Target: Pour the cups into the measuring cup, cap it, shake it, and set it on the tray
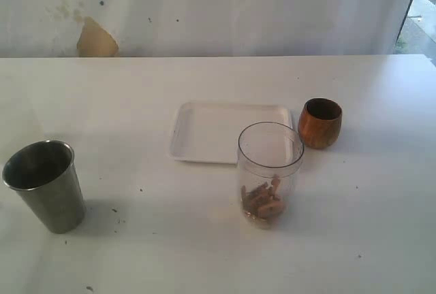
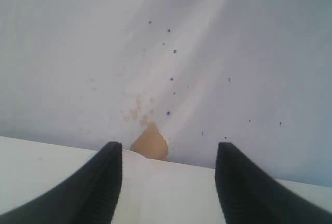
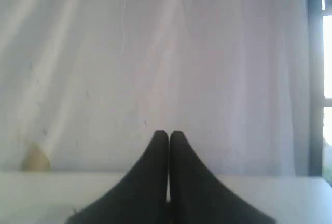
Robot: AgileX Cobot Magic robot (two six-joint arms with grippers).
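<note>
where the table [image 1: 204, 260] comes nearest us, lower left of the exterior frame, we note the steel tumbler [image 1: 44, 185]: upright, mouth open, well apart from the other vessels. lower centre-right stands the measuring cup [image 1: 270, 171], upright and open at the top, with a small heap of brown pieces [image 1: 264, 202] at its bottom. just behind it, mid-frame, the white tray [image 1: 204, 134] lies flat. the measuring cup overlaps the tray's near right corner in our view; we cannot tell whether they touch. right of the tray, the wooden cup [image 1: 320, 122] is upright, near the measuring cup. farthest back hangs a white backdrop [image 1: 238, 8] with a tan patch [image 1: 95, 39] at upper left.

left wrist view: left gripper [image 2: 168, 151] spread, table edge and backdrop seen between its fingers.

right wrist view: right gripper [image 3: 168, 133] pressed together, tips meeting, pinching no object.
</note>
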